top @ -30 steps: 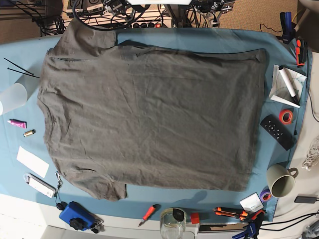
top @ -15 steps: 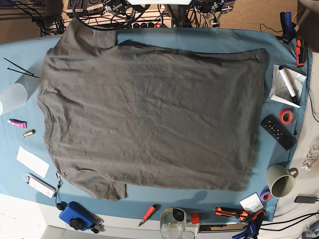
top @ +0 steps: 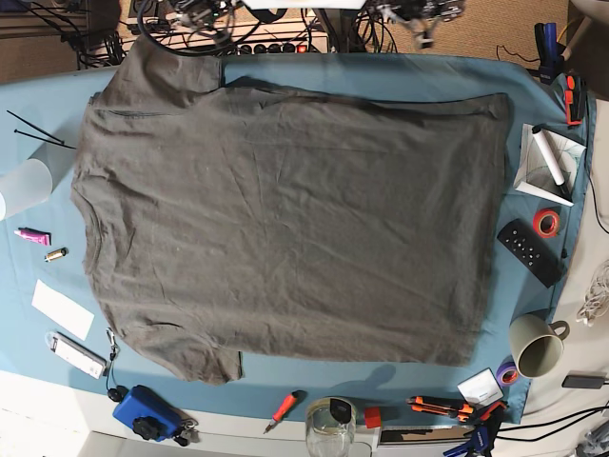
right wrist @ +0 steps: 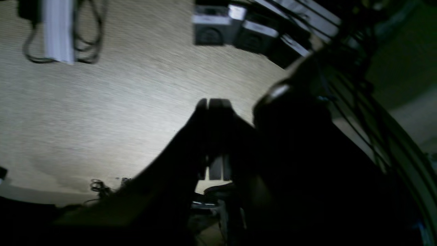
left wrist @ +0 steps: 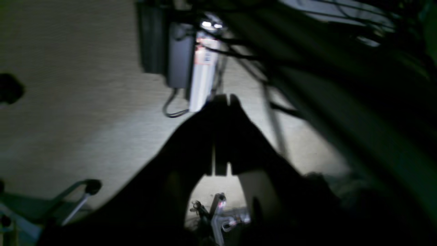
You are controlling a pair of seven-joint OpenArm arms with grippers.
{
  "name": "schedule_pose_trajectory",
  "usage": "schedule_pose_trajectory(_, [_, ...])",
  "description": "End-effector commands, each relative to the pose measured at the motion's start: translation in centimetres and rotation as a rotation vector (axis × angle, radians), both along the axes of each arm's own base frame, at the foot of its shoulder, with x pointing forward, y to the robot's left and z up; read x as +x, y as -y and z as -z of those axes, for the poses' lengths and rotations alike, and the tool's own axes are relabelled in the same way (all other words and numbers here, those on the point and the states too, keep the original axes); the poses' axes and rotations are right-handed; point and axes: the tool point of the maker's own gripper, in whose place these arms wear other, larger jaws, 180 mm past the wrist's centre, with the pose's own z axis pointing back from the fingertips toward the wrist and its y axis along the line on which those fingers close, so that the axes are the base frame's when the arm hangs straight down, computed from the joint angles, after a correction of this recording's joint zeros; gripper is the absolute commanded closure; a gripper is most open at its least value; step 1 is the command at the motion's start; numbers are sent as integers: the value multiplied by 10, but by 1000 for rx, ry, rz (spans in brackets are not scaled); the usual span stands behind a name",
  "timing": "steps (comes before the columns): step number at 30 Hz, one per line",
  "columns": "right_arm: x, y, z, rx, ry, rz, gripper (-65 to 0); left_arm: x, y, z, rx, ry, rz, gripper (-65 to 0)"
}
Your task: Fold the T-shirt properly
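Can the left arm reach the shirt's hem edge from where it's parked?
Probably yes: the T-shirt lies flat and uncovered, nothing on its hem side. The left gripper is shut, pointing off the table.

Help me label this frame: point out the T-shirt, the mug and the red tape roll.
T-shirt (top: 285, 219): base view, middle of its flat body.
Mug (top: 536, 347): base view, on its outer wall, at the table's right edge.
Red tape roll (top: 546, 224): base view, on its ring.
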Motion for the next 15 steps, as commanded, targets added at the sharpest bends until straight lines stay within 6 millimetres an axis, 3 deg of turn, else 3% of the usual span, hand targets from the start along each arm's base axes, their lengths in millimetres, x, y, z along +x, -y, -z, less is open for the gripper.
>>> schedule_pose_trajectory(1, [0, 8, -2, -16, 3, -4, 0, -4, -9, -1, 8, 2, -20, 0])
schedule_pose_trajectory(10, [-12, 56, -16, -72, 27, 97, 0, -45, -97, -21, 160, 29, -110, 0])
schedule_pose_trajectory(15, [-25, 75, -32, -88, 77, 189, 0, -55, -138, -41, 240, 74, -89, 0])
